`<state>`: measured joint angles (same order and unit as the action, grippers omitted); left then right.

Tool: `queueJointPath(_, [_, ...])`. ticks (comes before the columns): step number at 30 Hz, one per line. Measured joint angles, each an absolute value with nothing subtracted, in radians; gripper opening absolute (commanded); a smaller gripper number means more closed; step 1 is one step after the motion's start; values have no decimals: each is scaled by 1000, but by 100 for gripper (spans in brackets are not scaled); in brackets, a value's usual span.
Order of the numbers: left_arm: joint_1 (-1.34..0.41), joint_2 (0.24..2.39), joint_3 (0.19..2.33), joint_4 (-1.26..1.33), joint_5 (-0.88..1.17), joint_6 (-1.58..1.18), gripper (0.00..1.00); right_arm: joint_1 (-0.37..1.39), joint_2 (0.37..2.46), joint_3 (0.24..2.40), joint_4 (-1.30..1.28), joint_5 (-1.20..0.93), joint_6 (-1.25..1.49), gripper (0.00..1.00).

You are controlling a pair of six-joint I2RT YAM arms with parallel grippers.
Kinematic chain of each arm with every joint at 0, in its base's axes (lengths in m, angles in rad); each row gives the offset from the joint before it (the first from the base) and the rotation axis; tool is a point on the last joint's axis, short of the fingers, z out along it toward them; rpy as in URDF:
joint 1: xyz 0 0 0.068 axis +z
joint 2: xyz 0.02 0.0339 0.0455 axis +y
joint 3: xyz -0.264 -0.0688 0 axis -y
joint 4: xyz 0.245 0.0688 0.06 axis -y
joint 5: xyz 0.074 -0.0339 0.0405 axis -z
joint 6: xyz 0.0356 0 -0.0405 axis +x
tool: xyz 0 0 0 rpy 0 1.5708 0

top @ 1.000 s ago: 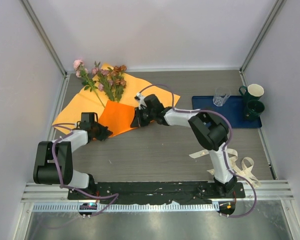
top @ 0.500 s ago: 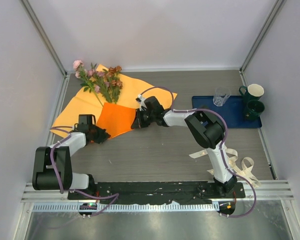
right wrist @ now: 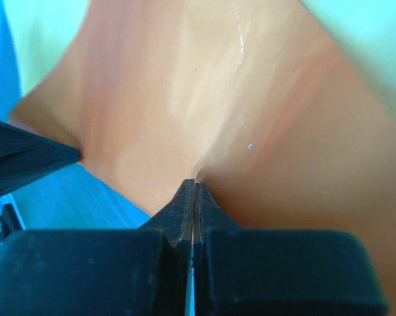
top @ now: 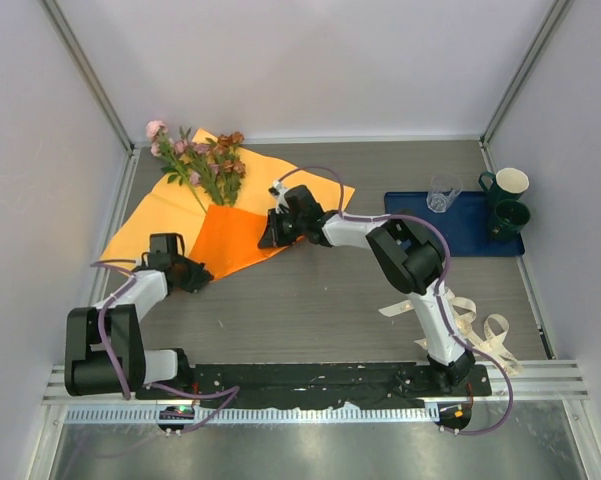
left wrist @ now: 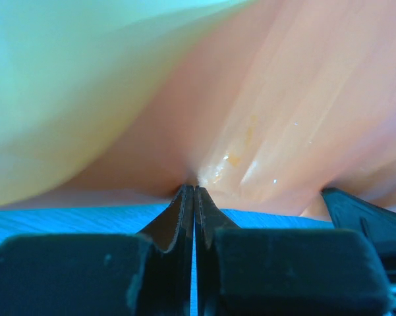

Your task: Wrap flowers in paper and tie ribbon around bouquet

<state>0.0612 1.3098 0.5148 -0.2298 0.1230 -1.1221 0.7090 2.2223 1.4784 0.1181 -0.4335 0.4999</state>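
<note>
The top view looks steeply down from above the near edge over the whole worktop (top: 330,300), while both wrist views press close against the same paper (top: 235,240).

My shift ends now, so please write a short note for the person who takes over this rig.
Left gripper: shut on the paper, at its near edge.
Right gripper: shut on the edge of its folded flap.
Flowers: on the paper, far left, stems under the flap.
Ribbon: loose by the right arm's base, untouched.
Done: one fold over the stems.
To do: finish the cone, tie the ribbon.
</note>
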Motion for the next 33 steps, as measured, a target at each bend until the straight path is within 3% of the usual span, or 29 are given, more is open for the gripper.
queueJointPath(12, [269,1118,442,-427,81,-1111,8,698,2256,1477,128,-441,522,0])
queueJointPath(20, [493,1057,420,-509,113,-1119,0,690,2256,1474,129,-458,522,0])
queueJointPath(22, [500,1041,424,-544,113,-1105,3,688,2256,1473,131,-463,522,0])
queueJointPath(24, [499,992,424,-598,125,-1092,14,688,2256,1473,131,-466,522,0])
queueJointPath(25, [488,948,423,-624,132,-1093,25,687,2256,1473,131,-466,522,0])
queueJointPath(28, [424,797,403,-629,173,-1120,34,686,2256,1473,131,-473,522,0])
queueJointPath(30, [356,719,376,-608,206,-1146,34,686,2256,1473,131,-476,522,0])
queueJointPath(33, [279,716,374,-568,232,-1156,23,685,2257,1473,131,-479,522,0])
